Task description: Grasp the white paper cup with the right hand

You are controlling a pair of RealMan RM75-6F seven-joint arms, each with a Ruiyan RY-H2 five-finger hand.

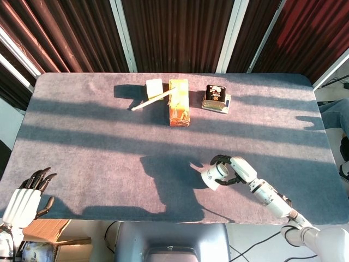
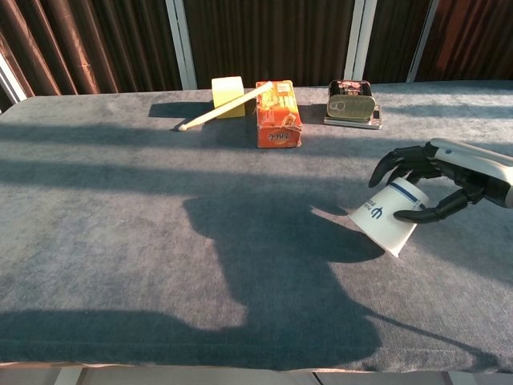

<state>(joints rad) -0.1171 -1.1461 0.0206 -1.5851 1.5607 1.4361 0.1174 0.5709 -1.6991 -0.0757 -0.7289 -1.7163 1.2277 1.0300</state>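
The white paper cup (image 2: pixel 386 216) with a blue band and logo is tipped on its side, mouth toward the left, lifted off the grey table (image 2: pixel 120 208). My right hand (image 2: pixel 429 180) grips it, dark fingers (image 2: pixel 393 164) curled over the top and the thumb underneath. From the head view the cup (image 1: pixel 212 177) is near the table's front edge, right of centre, with the right hand (image 1: pixel 232 170) wrapped round its base end. My left hand (image 1: pixel 24 199) hangs off the table's front left corner, fingers apart, holding nothing.
At the back of the table stand a yellow block (image 1: pixel 154 87), a white stick (image 1: pixel 150 100) leaning across it, an orange carton (image 1: pixel 178 102) and a dark tin on a tray (image 1: pixel 216 97). A large shadow lies over the front centre.
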